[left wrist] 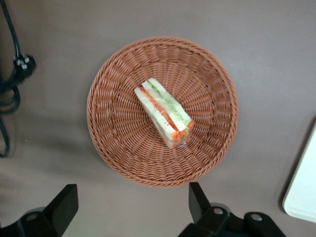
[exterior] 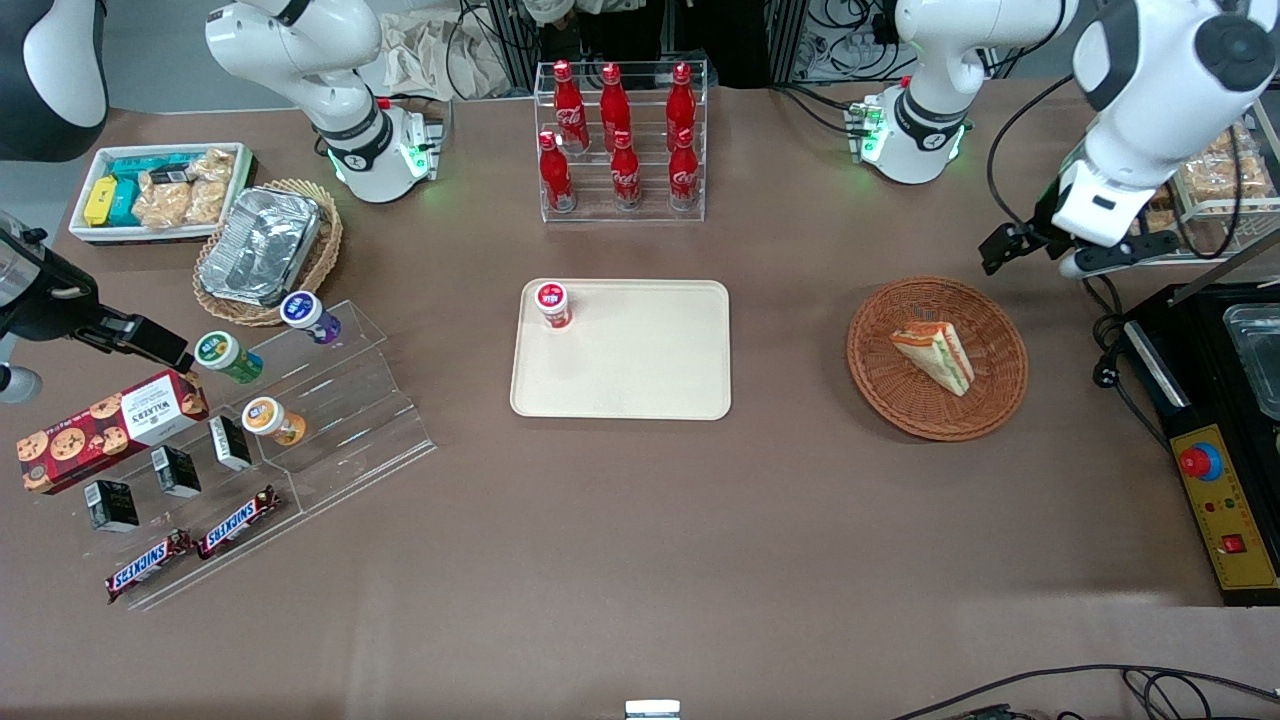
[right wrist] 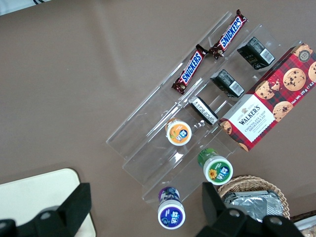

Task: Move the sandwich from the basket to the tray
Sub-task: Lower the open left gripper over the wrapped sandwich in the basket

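Note:
The sandwich, a pale wedge with red, orange and green layers, lies in the middle of the round reddish-brown wicker basket. My left gripper hangs high above the table, beside the basket and farther from the front camera, toward the working arm's end. It is open and holds nothing. The cream tray lies flat at the table's middle, apart from the basket. A small red-lidded cup stands in one of the tray's corners.
A clear rack of red cola bottles stands farther back than the tray. A black appliance with a yellow control box sits at the working arm's end, with a black cable and plug near the basket. Snack shelves fill the parked arm's end.

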Robot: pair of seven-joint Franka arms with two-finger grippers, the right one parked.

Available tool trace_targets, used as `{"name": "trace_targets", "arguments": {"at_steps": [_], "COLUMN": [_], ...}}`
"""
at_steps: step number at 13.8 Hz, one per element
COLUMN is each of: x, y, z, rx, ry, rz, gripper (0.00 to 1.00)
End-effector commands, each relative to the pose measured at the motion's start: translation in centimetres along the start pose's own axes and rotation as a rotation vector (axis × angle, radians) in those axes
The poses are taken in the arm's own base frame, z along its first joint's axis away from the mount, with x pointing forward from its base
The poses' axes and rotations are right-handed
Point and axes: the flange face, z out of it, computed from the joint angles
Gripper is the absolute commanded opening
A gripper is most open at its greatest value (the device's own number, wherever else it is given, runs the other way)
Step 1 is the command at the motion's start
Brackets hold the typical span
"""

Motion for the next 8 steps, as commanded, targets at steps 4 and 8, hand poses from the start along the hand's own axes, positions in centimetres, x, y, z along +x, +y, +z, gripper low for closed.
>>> {"name": "trace_targets", "arguments": {"at_steps": [4,8], "x": [2.1,3.4], "y": [2.9,3.3], "z": [6.7,10.1], "rx": [0.018,0.008], "ry": [0.034,0.050], "rz": [-0.231,-0.364], "gripper": [0.99,0.99]}}
